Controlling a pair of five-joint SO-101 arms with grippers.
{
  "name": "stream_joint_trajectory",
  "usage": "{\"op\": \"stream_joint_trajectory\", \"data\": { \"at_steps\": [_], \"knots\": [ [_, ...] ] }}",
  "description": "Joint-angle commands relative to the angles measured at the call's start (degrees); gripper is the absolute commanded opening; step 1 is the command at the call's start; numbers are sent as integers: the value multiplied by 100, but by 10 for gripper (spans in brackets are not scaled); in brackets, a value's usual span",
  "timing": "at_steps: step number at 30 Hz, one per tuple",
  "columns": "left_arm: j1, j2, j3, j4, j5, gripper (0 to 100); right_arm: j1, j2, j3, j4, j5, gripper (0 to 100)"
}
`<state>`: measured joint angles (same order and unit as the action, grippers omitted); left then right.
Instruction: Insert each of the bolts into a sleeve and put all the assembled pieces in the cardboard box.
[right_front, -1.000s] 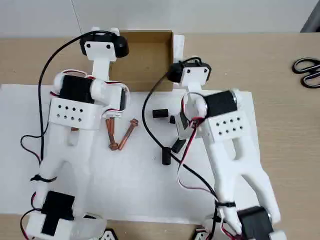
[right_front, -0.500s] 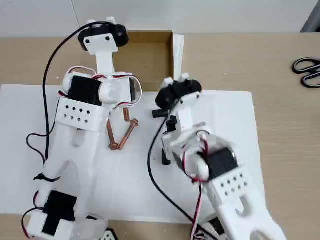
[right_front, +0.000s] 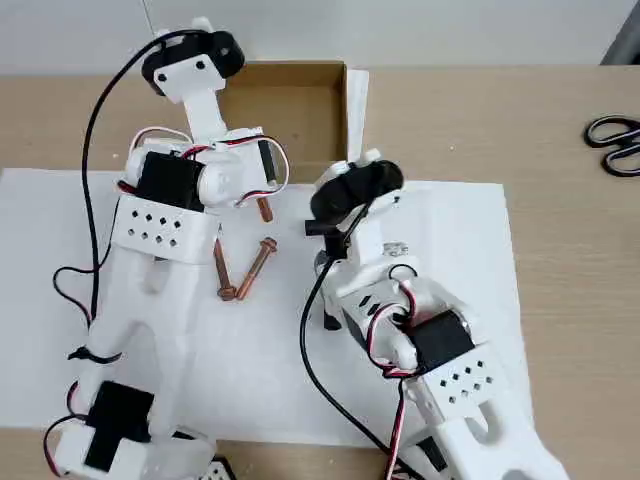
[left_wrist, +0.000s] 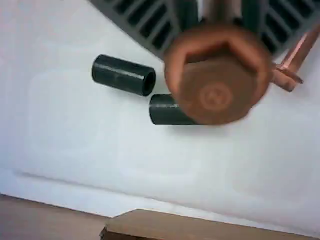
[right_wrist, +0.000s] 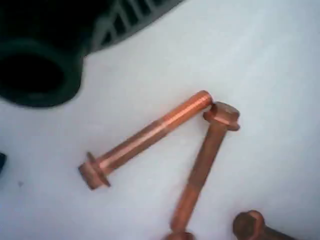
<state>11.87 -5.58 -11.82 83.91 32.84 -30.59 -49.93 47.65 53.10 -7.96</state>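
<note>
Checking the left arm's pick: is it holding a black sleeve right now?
No, the left gripper is shut on a copper bolt, seen head-on in the left wrist view.

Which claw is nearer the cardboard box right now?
Left. The left claw, shut on a bolt, hangs just in front of the cardboard box's near wall. The right claw sits farther out over the white paper, by a black sleeve.
</note>
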Motion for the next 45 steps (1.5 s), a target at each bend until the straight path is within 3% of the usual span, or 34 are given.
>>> {"op": "stream_joint_trajectory", "data": {
  "at_steps": [1, 5, 9, 15, 20, 30, 39, 45],
  "knots": [
    [44, -273, -31, -149, 123, 5, -198, 66, -35, -259, -79, 3],
    [70, -273, -57, -176, 88, 6, -321, 154, -26, -444, -132, 3],
    [158, -273, -57, -202, 88, 6, -330, 163, -26, -497, -703, 3],
    [264, -281, -57, 316, 88, 6, -470, 75, -26, 374, -1134, 3],
    [264, -281, -57, 905, -18, 6, -470, -602, 0, 752, -1134, 4],
    [440, -1679, 4, 721, -9, 6, -637, -2607, 1213, 1200, -949, 4],
    [844, -3121, 1701, 870, 0, 5, -1007, -3996, 2171, 954, -431, 4],
    [818, -4615, 3257, -158, 0, 5, -1420, -4497, 2514, 690, -316, 4]
  ]
}}
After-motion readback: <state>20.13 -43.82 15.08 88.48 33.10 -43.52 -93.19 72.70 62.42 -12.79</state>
